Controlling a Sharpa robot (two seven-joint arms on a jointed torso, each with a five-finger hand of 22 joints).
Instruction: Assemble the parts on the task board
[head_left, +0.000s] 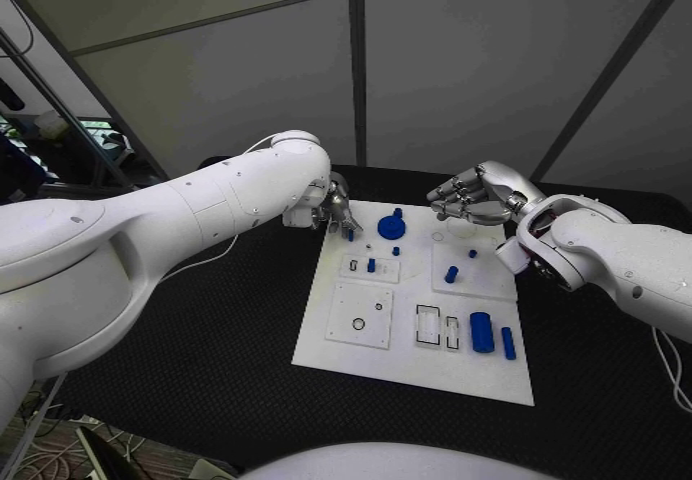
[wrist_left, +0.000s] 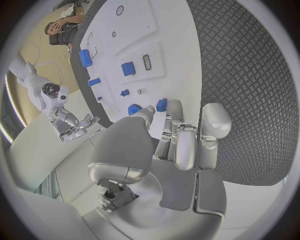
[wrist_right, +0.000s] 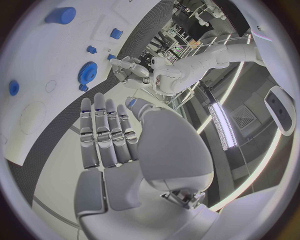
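The black table (head_left: 188, 350) carries the white task board (head_left: 418, 350), which lies slantwise between the two arms. The left hand (head_left: 335, 208) hangs over the board's far left corner, and the wrist camera behind it shows the fingertips (wrist_left: 164, 105) parted above a small blue part (wrist_left: 162, 104) near the board's edge, with the other fingers lying straight alongside. The right hand (head_left: 476, 195) hovers past the board's far right corner, its fingers loosely curled in the head view and stretched side by side in its own wrist view, nothing in them. On the board, the blue gear (head_left: 391, 226) stands near the far edge, close beside the left hand. Two blue cylinders (head_left: 493, 335) lie side by side by the near right corner, next to two empty rectangular slots (head_left: 437, 326). A short blue peg (head_left: 451, 273) rests on the raised right-hand plate, and smaller blue pieces (head_left: 371, 265) stand on the left plate near the gear.
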